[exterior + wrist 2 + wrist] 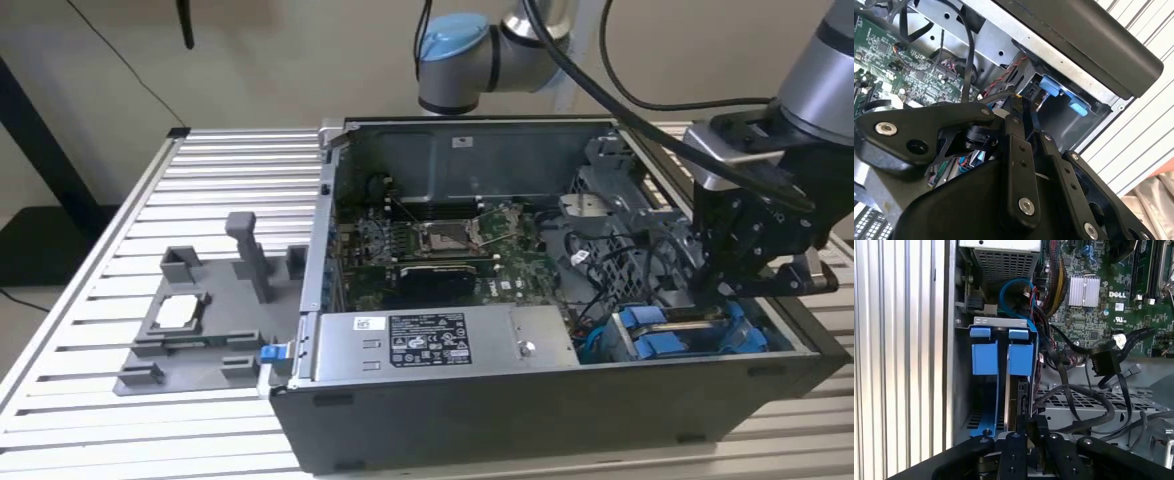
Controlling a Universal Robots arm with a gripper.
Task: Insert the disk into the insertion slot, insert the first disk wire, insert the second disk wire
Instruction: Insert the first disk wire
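First wrist view: the disk (1020,360), clipped in smooth blue plastic, is seen seated on edge in the insertion slot (961,385) of the grey sheet-metal cage. The black gripper (1033,427) is poised just above it. Whether it is open cannot be told.

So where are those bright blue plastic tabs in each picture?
Exterior view: the blue carrier tabs sit in the near corner of the computer case, at the exterior view's right.
Second wrist view: the tabs poke out next to the case's dark rim.
First wrist view: the tabs stand side by side in the grey drive cage, beside the slatted table.
Shared landmark: the green motherboard, in all three.
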